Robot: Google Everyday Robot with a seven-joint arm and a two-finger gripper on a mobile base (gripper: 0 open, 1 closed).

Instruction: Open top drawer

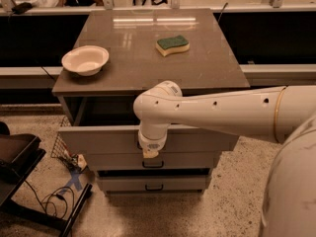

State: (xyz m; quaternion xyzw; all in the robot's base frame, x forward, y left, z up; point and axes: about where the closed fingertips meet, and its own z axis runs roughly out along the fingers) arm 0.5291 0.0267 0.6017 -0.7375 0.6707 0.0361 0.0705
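The grey cabinet's top drawer (98,140) stands pulled out toward me, with a dark gap between its front and the countertop. My white arm reaches in from the right. Its wrist hangs down over the centre of the drawer front. The gripper (150,152) sits at the lower middle of that front, where the handle lies hidden behind it. Only a small tan tip of the gripper shows below the wrist.
Two shorter grey drawers (153,184) sit shut below, each with a dark bar handle. On the brown countertop (148,58) are a white bowl (85,59) at the left and a green-and-yellow sponge (172,45). A black stand and cables (29,191) lie on the floor at the left.
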